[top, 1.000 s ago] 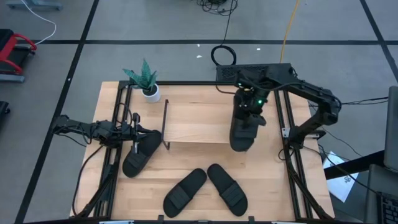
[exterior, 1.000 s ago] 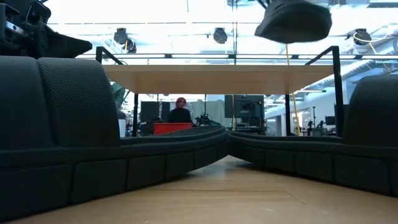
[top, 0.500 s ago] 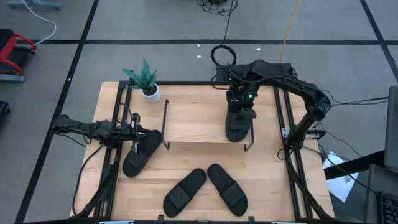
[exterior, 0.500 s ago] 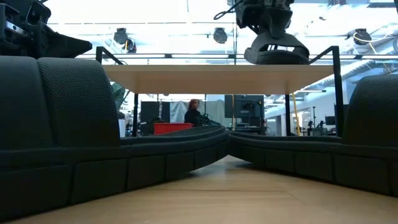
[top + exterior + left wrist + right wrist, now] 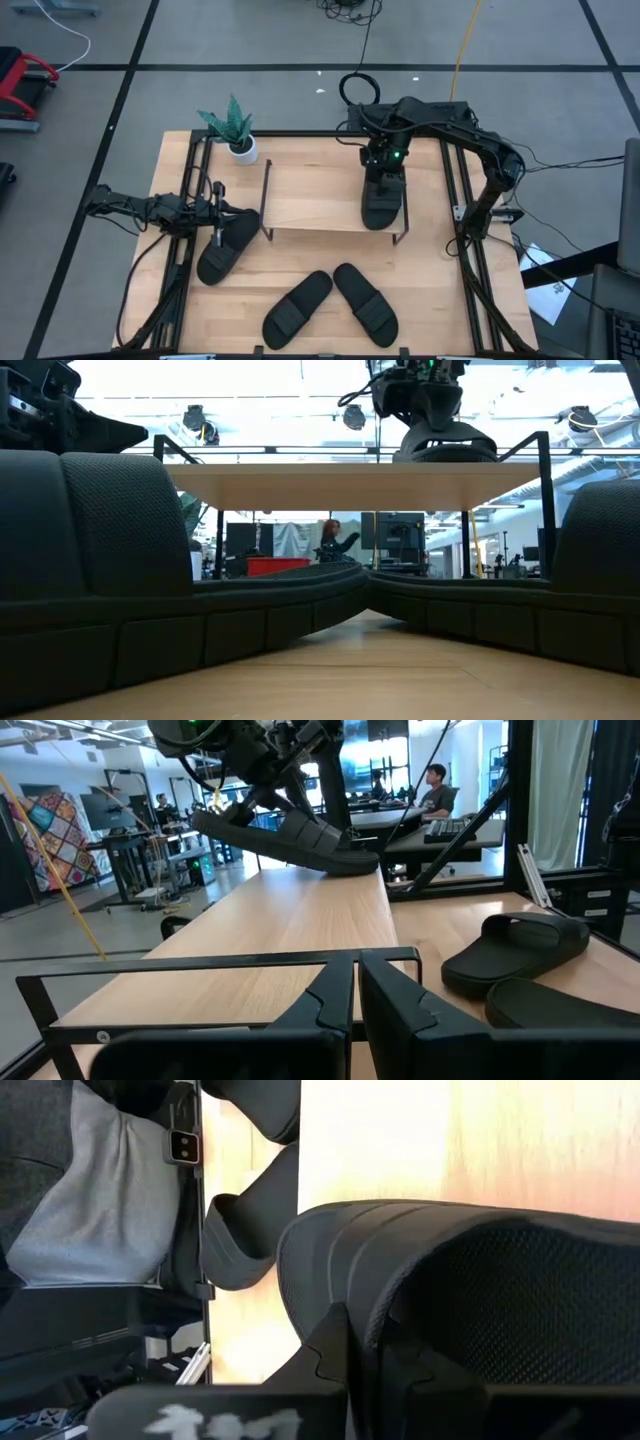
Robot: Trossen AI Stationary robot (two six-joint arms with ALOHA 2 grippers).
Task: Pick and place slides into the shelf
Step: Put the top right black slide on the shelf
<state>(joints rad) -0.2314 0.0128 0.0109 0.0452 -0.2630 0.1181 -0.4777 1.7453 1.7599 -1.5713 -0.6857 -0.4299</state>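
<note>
A black slide (image 5: 382,205) sits on the right part of the shelf's (image 5: 310,195) light top board, with my right gripper (image 5: 385,170) shut on it from above. Another slide (image 5: 228,248) lies on the table left of the shelf. Two more (image 5: 297,307) (image 5: 365,303) lie side by side on their soles near the front edge. My left gripper (image 5: 217,215) stands shut and level at the table's left side, over the far end of the left slide; whether it touches it cannot be seen. My right gripper pinches the held slide's wide ribbed strap at its edge (image 5: 330,1270) between its two fingers (image 5: 325,1350). It comes from above, slanting down. The slide is tilted: its near end (image 5: 350,860) rests on the shelf's top board, its far end (image 5: 205,820) is raised.
A small potted plant (image 5: 236,132) stands at the table's far left corner, beside the shelf. The shelf's black wire frame (image 5: 266,200) rises at both of its ends. Bare tabletop (image 5: 440,290) lies between the shelf and the front slides. A person (image 5: 330,540) shows in the room behind.
My right gripper has carried the slide down and a little toward the table's far left. The slide hung clear above the shelf's right end; now its near end rests on the top board.
</note>
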